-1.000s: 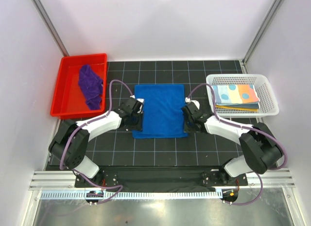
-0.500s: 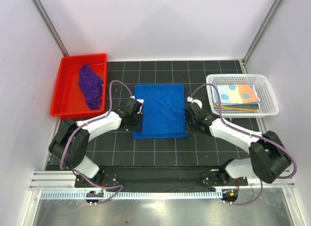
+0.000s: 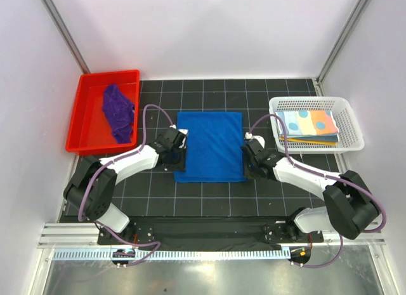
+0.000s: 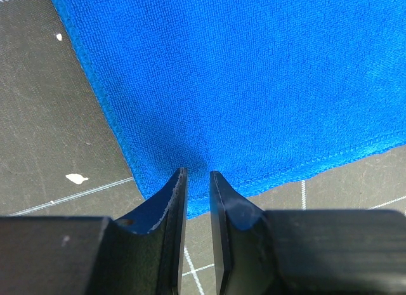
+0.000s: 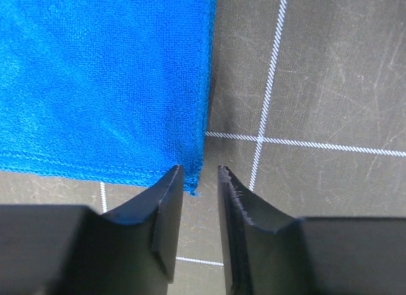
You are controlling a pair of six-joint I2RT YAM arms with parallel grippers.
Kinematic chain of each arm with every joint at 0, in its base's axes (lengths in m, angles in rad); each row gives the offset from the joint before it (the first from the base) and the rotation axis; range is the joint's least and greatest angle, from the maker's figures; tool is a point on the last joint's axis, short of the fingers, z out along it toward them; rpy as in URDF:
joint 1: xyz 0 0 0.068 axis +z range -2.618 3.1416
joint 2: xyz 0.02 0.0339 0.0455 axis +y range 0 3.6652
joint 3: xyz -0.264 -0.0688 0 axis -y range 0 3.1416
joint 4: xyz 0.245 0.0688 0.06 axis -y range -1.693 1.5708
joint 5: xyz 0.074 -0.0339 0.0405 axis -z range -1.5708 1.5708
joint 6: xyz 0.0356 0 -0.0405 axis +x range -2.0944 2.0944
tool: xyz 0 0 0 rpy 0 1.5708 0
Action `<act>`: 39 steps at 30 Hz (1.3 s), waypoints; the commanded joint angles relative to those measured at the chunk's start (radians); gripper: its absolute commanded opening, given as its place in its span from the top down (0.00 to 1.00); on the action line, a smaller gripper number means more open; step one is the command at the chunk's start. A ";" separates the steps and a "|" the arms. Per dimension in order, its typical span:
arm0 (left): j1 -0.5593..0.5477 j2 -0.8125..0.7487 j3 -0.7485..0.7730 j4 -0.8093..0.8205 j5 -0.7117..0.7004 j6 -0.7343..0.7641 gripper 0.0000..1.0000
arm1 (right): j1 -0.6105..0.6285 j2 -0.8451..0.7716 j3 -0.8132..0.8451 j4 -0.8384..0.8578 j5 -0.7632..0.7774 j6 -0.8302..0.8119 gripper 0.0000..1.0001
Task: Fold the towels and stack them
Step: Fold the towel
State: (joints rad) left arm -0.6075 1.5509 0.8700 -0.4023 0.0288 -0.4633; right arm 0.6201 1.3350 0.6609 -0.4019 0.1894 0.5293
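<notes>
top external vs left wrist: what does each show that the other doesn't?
Only top external: red tray with the purple towel, basket with the patterned towel, right gripper at the blue towel's near-right corner. Only left wrist: left gripper's jaws a narrow gap apart at the near-left corner's stitched hem; whether they pinch it is unclear. Both: blue towel flat on the black grid mat.

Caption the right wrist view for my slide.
Right tool, fingers narrowly apart, poised at a corner of the blue towel lying flat on the black gridded mat.
</notes>
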 commanded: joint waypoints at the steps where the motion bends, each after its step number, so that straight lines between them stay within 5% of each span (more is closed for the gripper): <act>1: -0.005 -0.041 0.063 -0.003 -0.020 0.014 0.75 | 0.004 -0.037 0.046 -0.024 0.039 -0.011 0.62; 5: 0.006 -0.025 0.167 -0.029 -0.095 0.032 0.66 | 0.003 -0.056 0.160 -0.064 0.094 -0.035 0.51; 11: 0.093 0.107 0.408 -0.012 -0.113 0.080 0.59 | -0.066 0.088 0.380 0.004 0.076 -0.103 0.49; 17: 0.190 0.343 0.648 0.039 -0.032 0.130 0.60 | -0.200 0.409 0.640 0.126 -0.173 -0.089 0.60; 25: 0.255 0.549 0.845 0.053 0.082 0.176 0.62 | -0.246 0.730 0.966 0.133 -0.297 -0.084 0.66; 39: 0.285 0.759 0.989 0.043 0.076 0.155 0.65 | -0.327 0.923 1.059 0.209 -0.350 -0.009 0.70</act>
State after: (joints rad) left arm -0.3332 2.2974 1.8172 -0.3733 0.1017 -0.3069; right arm 0.3065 2.2364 1.6775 -0.2363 -0.1345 0.4904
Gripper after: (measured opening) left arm 0.350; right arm 0.307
